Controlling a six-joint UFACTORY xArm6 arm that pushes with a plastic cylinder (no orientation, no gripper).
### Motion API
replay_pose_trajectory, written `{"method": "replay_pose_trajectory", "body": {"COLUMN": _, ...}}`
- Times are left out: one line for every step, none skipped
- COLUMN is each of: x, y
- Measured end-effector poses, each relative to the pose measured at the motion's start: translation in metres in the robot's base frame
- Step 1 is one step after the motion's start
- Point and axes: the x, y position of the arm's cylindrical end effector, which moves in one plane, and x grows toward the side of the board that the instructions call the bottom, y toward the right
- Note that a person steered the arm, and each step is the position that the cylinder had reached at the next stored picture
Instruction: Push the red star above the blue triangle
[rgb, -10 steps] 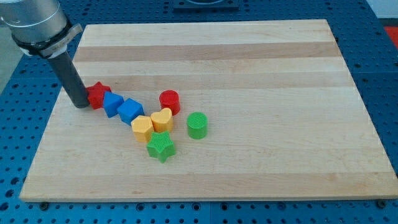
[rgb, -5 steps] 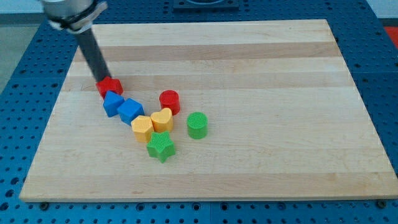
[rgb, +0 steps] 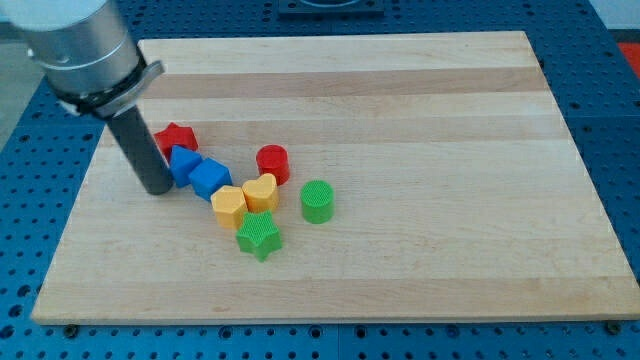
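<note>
The red star (rgb: 178, 136) lies on the wooden board (rgb: 400, 120) at the view's left, just above the blue triangle (rgb: 183, 163) and touching it. My tip (rgb: 158, 188) rests on the board just left of and slightly below the blue triangle, close to or touching it. The dark rod hides part of the blue triangle's left side.
A blue cube (rgb: 210, 179) sits right of the blue triangle. A yellow hexagon (rgb: 228, 207) and a yellow heart (rgb: 260, 192) follow to the lower right. A green star (rgb: 259, 236), a green cylinder (rgb: 317, 201) and a red cylinder (rgb: 272, 163) lie nearby.
The red star was pushed up and right to sit above the blue triangle. My tip went from the star's left, to above it, then down to the left of the blue triangle.
</note>
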Motion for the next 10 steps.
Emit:
{"method": "replay_pose_trajectory", "body": {"x": -0.046, "y": 0.009}}
{"method": "replay_pose_trajectory", "body": {"x": -0.066, "y": 0.015}}
{"method": "replay_pose_trajectory", "body": {"x": -0.069, "y": 0.009}}
{"method": "replay_pose_trajectory", "body": {"x": -0.058, "y": -0.006}}
{"method": "replay_pose_trajectory", "body": {"x": -0.054, "y": -0.034}}
{"method": "replay_pose_trajectory", "body": {"x": -0.054, "y": -0.057}}
{"method": "replay_pose_trajectory", "body": {"x": -0.069, "y": -0.059}}
{"method": "replay_pose_trajectory", "body": {"x": -0.102, "y": -0.052}}
{"method": "replay_pose_trajectory", "body": {"x": -0.124, "y": 0.003}}
{"method": "replay_pose_trajectory", "body": {"x": -0.125, "y": 0.054}}
